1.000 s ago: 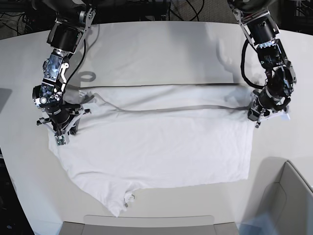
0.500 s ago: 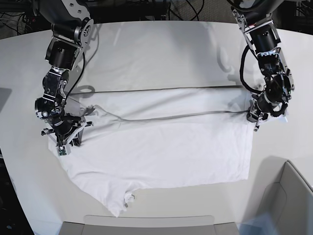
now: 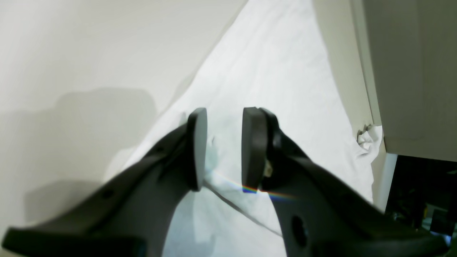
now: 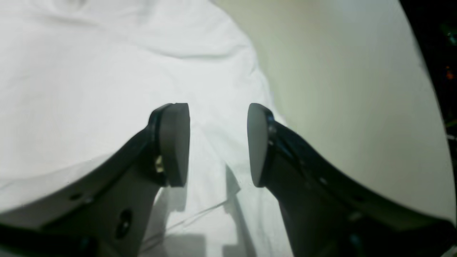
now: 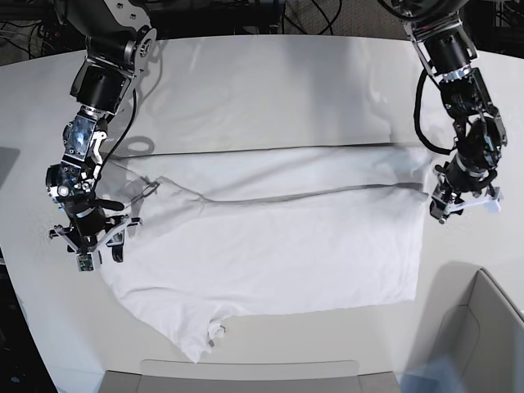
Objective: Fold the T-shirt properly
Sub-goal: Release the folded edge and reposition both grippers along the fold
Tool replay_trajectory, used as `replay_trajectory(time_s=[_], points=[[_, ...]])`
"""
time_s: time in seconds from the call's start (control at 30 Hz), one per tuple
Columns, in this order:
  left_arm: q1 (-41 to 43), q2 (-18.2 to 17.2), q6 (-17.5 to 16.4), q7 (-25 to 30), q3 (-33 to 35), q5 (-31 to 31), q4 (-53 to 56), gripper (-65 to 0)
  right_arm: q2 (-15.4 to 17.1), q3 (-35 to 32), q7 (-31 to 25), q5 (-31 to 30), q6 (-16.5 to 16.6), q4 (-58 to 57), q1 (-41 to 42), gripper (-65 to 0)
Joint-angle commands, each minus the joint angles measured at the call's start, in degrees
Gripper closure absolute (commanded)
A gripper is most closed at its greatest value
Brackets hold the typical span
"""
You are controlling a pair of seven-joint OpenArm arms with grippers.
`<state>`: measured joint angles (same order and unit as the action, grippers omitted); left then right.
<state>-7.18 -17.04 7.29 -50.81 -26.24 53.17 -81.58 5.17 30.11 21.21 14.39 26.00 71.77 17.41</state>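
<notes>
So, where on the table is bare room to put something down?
Bare table lies behind the T-shirt, between the two arms. A narrower strip is free in front of its hem, beside the bin. Crowded: both shirt ends, at each end effector.

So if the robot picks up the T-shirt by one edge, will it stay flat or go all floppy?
Probably floppy. The T-shirt lies in soft creases and a fold ridge, so it would likely droop from whichever edge is lifted. It looks thin and light, hugging the table. Pushed, it would probably bunch up rather than slide, like the crumpled bit at its near edge.
</notes>
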Motion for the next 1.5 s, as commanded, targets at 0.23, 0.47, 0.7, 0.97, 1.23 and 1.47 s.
replay_trajectory(time_s=[0.23,0.47,0.7,0.97,1.23,1.47], points=[[6.2,1.1,-0.4,0.2,0.4,0.7,-11.3,-11.7,-0.8,-0.1,3.9,-0.9,0.5,12.2,-8.3,-21.8],[8.6,0.7,-0.4,0.9,11.7,0.2,-10.9,0.0,-1.0,1.8,7.1,-2.0,0.5,10.0,-10.9,-4.6],[5.2,-2.0,-0.3,0.3,20.6,0.2,-0.8,0.0,2.2,1.6,7.1,-1.5,0.5,-0.3,-7.5,-2.2],[8.0,-6.5,0.1,0.3,26.8,0.2,6.3,0.0,4.0,1.8,12.2,-1.7,0.5,-3.2,-9.4,-2.1],[13.6,-8.7,-0.2,-0.9,26.9,0.2,6.3,0.0,4.5,1.8,12.1,-2.0,0.6,-3.2,-13.8,-2.1],[19.9,-11.1,-0.4,-0.7,26.9,0.2,4.9,0.0,4.5,1.8,12.1,-2.0,0.6,2.7,-20.1,-2.1]])
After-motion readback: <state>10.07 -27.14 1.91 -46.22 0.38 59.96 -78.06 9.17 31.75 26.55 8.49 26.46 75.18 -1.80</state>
